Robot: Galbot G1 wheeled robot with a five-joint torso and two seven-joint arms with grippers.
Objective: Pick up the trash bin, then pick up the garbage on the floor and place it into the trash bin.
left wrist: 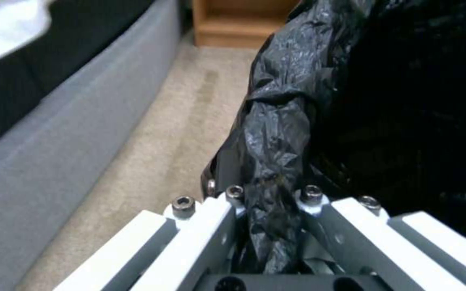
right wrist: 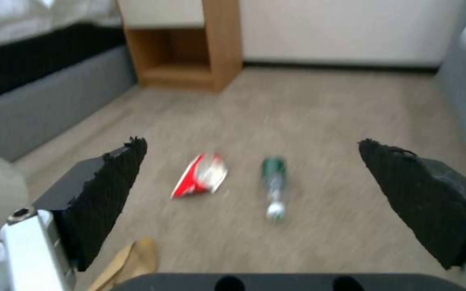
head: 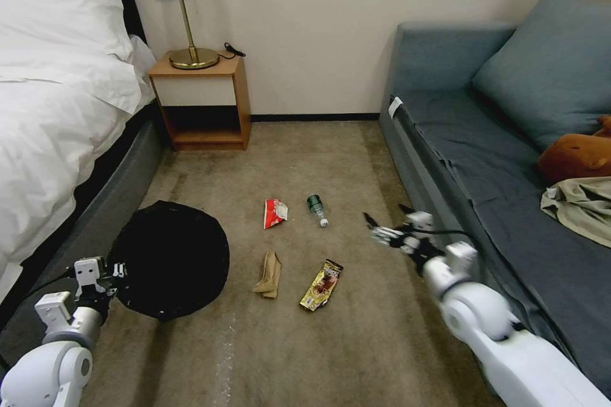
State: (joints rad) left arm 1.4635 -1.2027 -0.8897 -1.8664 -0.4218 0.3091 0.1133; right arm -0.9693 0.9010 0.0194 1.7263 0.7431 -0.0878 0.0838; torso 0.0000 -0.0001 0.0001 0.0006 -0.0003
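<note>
The left gripper is clamped on the left rim of the trash bin, its jaws pinching a fold of the crinkly black bag, so the bin looks secured and litter collection seems due. Beyond the bin's right side lie the tan paper and yellow-brown wrapper, then the red-and-white wrapper and clear green-labelled bottle. Farther right, the right gripper hovers with jaws spread wide; it probably needs to descend onto one piece.
</note>
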